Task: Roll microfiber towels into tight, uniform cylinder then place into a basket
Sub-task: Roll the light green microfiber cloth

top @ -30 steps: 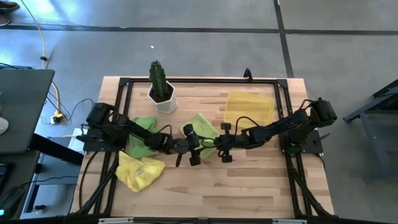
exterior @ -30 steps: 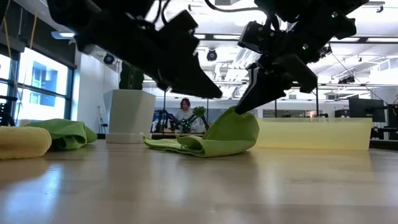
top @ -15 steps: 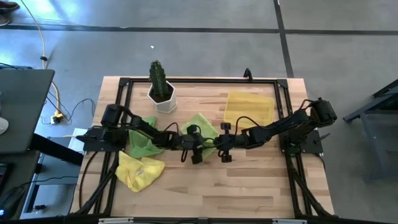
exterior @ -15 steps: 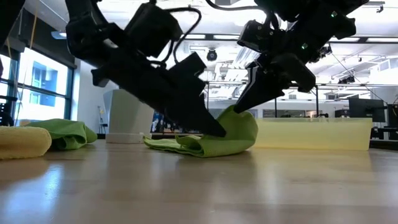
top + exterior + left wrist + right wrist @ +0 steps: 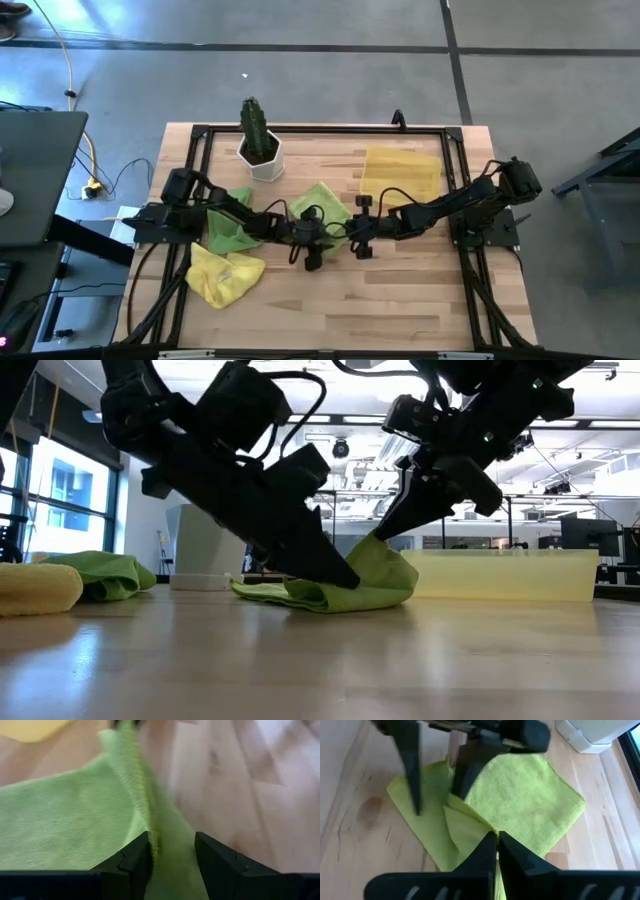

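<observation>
left pincer (image 5: 318, 238) on green towel (image 5: 322, 200) | right pincer (image 5: 345, 232) beside | basket (image 5: 400, 172) apart

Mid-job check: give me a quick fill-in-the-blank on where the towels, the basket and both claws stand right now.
1. The right claw is shut on a fold of the middle ____ towel.
2. The left claw straddles a ridge of that same towel with its fingers ____.
3. The yellow basket holds ____ towels.
4. The yellow towel lies near the table's ____ edge, on the left arm's side.

Missing words: green; open; no; front
</observation>
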